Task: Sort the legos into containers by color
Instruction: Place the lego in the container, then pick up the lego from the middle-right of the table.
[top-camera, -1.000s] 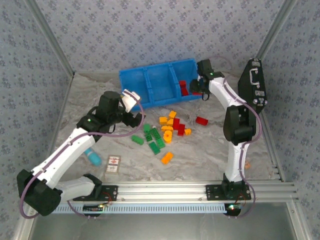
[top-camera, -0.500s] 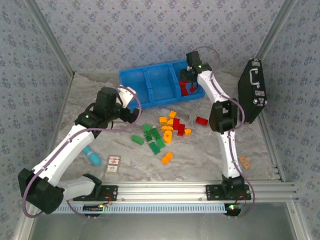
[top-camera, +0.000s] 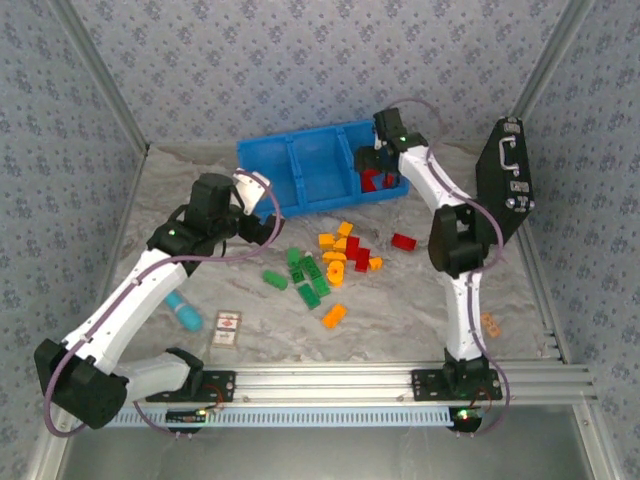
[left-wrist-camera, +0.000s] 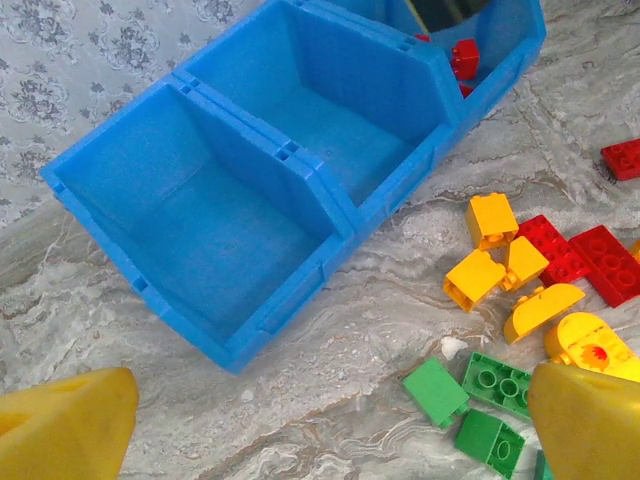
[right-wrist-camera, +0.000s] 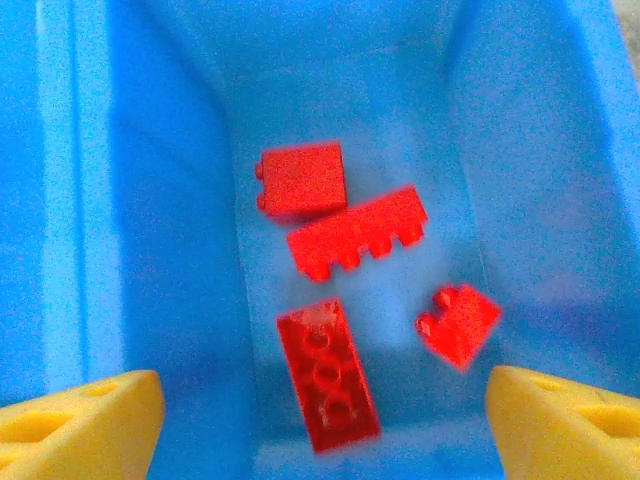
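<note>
The blue containers bin (top-camera: 318, 172) stands at the back with three compartments. My right gripper (top-camera: 374, 163) hangs open over its right compartment. In the right wrist view my right gripper (right-wrist-camera: 322, 420) has nothing between its yellow fingers, and several red legos lie on the floor below, among them a long brick (right-wrist-camera: 327, 375) and a square one (right-wrist-camera: 302, 178). The left and middle compartments (left-wrist-camera: 250, 210) look bare. Loose red, orange-yellow and green legos (top-camera: 335, 260) lie in front of the bin. My left gripper (top-camera: 264, 222) is open, left of that pile and near the bin's front; my left gripper (left-wrist-camera: 325, 430) hovers over bare table beside green bricks (left-wrist-camera: 435, 392).
A black case with a metal handle (top-camera: 506, 180) leans at the right wall. A light-blue cylinder (top-camera: 185, 313) and a small printed card (top-camera: 228, 328) lie at the front left. A lone red brick (top-camera: 404, 241) sits right of the pile. Patterned walls close in three sides.
My right arm shifted slightly left above the bin's right compartment and its jaws spread apart. My left arm shifted slightly toward the bin.
</note>
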